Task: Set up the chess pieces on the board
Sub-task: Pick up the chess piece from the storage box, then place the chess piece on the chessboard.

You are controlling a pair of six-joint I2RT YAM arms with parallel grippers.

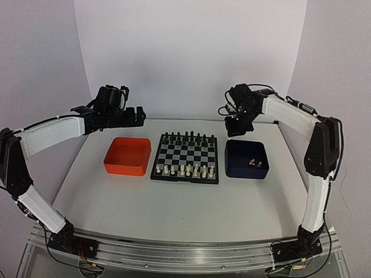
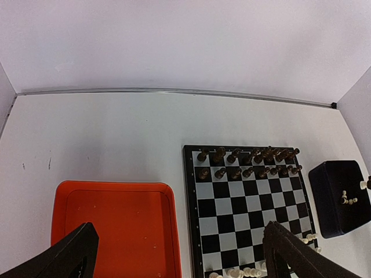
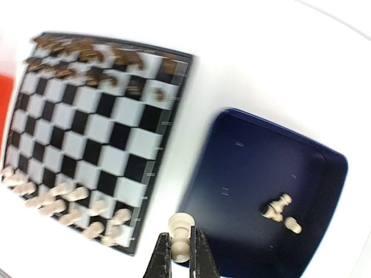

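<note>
Right jaws were clenched on one cream chess piece, over the counter strip btw. the board & the dark blue tray, where two more pieces lay. Left jaws hung wide open, empty, above the orange tray. Held piece looked tiny, light, hard & slick, so prob. best pinched square across its mid-body, else it'd twist out.

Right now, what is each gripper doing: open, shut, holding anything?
Left gripper: open, holding nothing.
Right gripper: shut on a white chess piece.
</note>
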